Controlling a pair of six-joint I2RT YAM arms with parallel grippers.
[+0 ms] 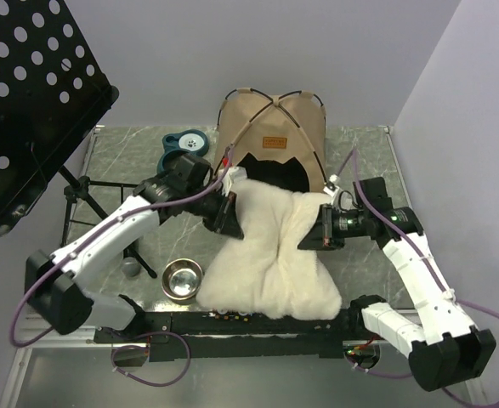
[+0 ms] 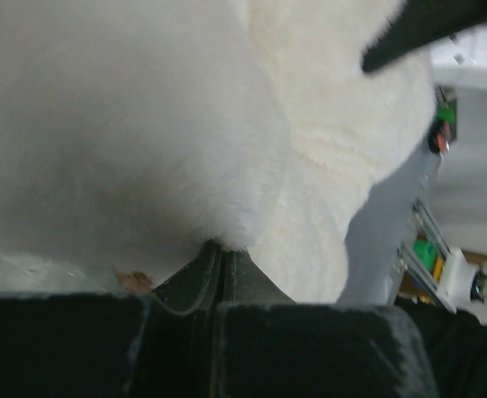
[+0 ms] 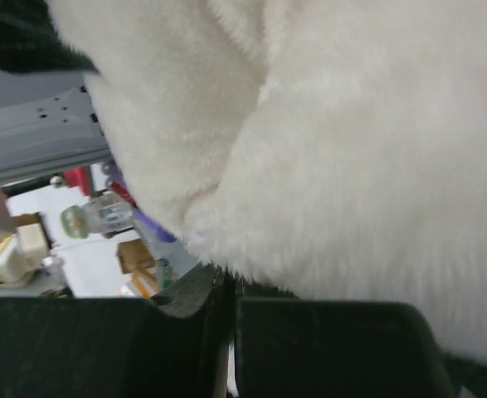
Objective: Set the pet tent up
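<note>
The tan pet tent (image 1: 270, 119) stands at the back centre, its thin black poles crossed on top, a small brown label above the dark opening. The white fluffy cushion (image 1: 270, 246) is held up in front of it, its far edge at the opening. My left gripper (image 1: 228, 223) is shut on the cushion's left edge, and my right gripper (image 1: 309, 240) is shut on its right edge. In the left wrist view the jaws (image 2: 221, 249) pinch white fur (image 2: 143, 124). In the right wrist view the jaws (image 3: 226, 278) pinch fur too (image 3: 351, 149). No pom-pom shows.
A blue pet bowl stand (image 1: 184, 144) sits left of the tent. A steel bowl (image 1: 182, 280) lies near the front left of the cushion. A black perforated music stand (image 1: 28, 102) on a tripod (image 1: 87, 191) overhangs the table's left side.
</note>
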